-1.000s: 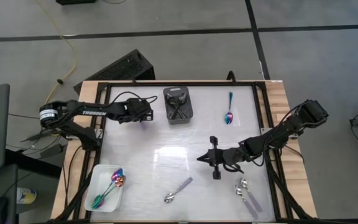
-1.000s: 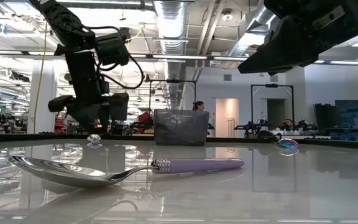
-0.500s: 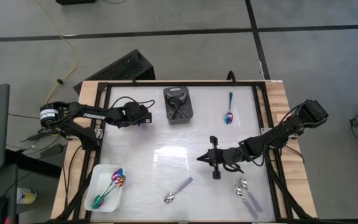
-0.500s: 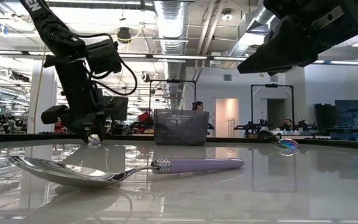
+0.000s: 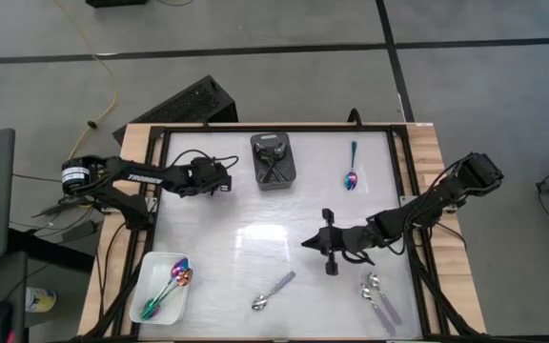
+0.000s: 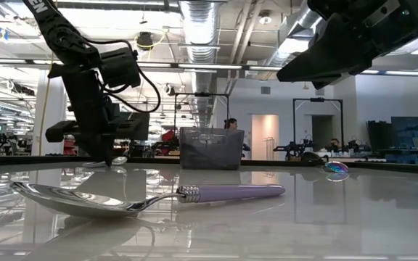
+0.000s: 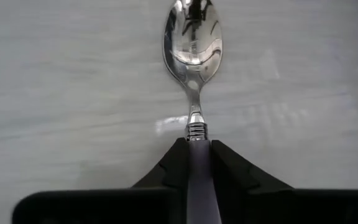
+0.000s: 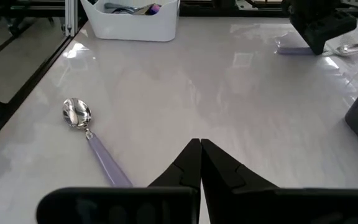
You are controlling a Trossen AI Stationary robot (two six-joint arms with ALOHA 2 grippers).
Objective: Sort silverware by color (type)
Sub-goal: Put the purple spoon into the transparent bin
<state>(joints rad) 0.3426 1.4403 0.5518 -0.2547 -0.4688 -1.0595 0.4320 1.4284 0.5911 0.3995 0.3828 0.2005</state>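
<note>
My left gripper (image 5: 222,181) is at the far left of the table, beside the black bin (image 5: 274,160), shut on a silver spoon with a lilac handle (image 7: 192,37). My right gripper (image 5: 327,251) hovers shut over the table's middle right, holding nothing. A similar silver spoon (image 5: 273,291) lies flat near the front edge. Two more (image 5: 379,300) lie at the front right. A rainbow spoon (image 5: 352,168) lies at the far right. Other rainbow spoons (image 5: 172,284) lie in the white tray (image 5: 151,310). My left gripper pinches the spoon's lilac handle (image 7: 199,163) between its two fingers (image 7: 173,165), just behind the metal collar. The fingers slant down from the table's left side and lie along the handle. The bowl (image 6: 120,160) points away from the gripper, low over the table.
The black bin holds dark spoons (image 5: 273,152). A black frame (image 5: 408,191) borders the white table top. Open table surface lies between the two grippers and ahead of the right one (image 8: 201,146).
My left gripper has sunk toward the table and a little toward its left edge, and has shut on the spoon's handle. The spoon's bowl has shifted slightly beside the fingers. The right arm has kept still.
</note>
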